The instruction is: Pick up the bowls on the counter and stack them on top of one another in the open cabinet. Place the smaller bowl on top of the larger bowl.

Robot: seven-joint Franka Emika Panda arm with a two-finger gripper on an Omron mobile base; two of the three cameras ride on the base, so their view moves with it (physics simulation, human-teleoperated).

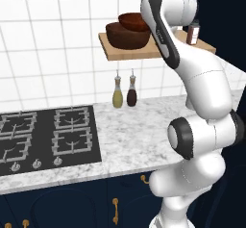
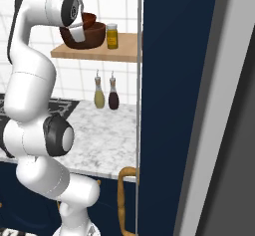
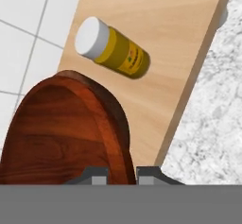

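The larger bowl [image 1: 126, 37] [image 2: 88, 38], dark brown and deep, stands on the open cabinet shelf [image 1: 129, 54] [image 2: 124, 51]. The smaller bowl [image 1: 134, 20] [image 2: 90, 19] [image 3: 61, 128], reddish-brown, sits in the larger one's mouth; whether it rests there I cannot tell. My gripper [image 3: 122, 173] is shut on the smaller bowl's rim, one fingertip [image 3: 97, 175] inside the rim and the other outside. In both base views the arm reaches up to the shelf and covers the hand.
A yellow spice jar [image 3: 113, 48] [image 2: 112, 36] [image 1: 193, 32] stands on the shelf close beside the bowls. Two oil bottles [image 1: 117, 93] [image 2: 99, 94] stand on the marbled counter [image 1: 134, 135] below. The black hob [image 1: 48, 138] lies left. A navy cabinet panel [image 2: 174, 105] rises right.
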